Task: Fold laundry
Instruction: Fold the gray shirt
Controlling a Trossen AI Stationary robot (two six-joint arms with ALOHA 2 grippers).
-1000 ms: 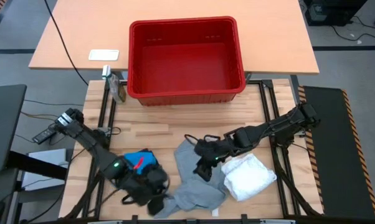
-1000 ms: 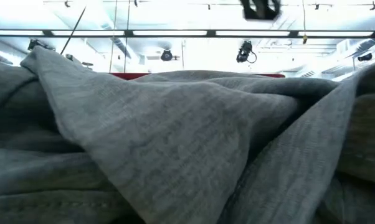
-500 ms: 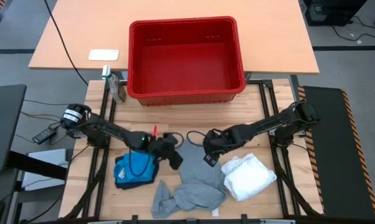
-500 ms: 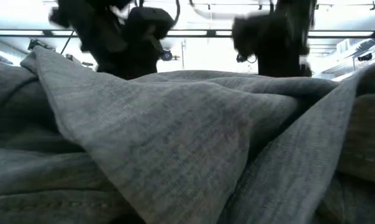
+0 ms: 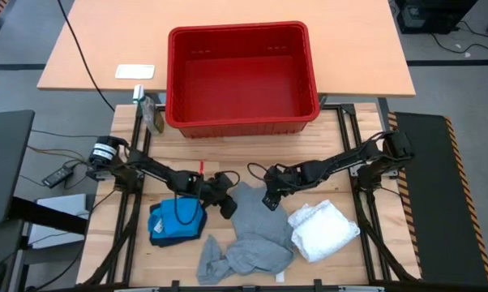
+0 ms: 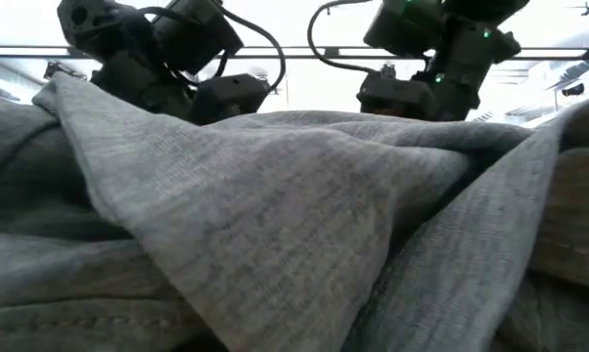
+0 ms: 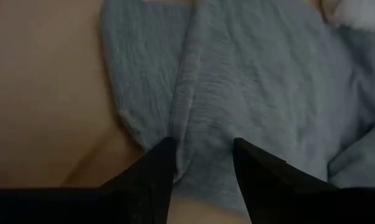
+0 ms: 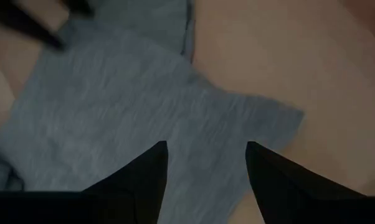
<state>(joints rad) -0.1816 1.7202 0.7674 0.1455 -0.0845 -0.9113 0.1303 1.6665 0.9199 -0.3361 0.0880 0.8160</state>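
Hovering over the far edge of the crumpled light grey cloth garment (image 5: 256, 231), left end effector (image 5: 226, 204) and right end effector (image 5: 270, 199) both stand spread

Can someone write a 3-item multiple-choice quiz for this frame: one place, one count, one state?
1. Where does the white garment lie relative to the grey garment?
A. On the right arm's side of it
B. Inside the red basket
C. Under the blue garment

2. How many garments show on the table in the high view?
A. One
B. Three
C. Five

3. What state is the red basket in?
A. Full of clothes
B. Tipped over
C. Upright with nothing showing in it

Key:
1 A: the white garment lies beside the grey garment, on the right arm's side.
2 B: grey, white and the blue garment are the only ones seen.
3 C: the red basket stands upright with only its bare floor showing.

Both the left end effector and the right end effector sit at the grey garment's far edge, fingers apart.
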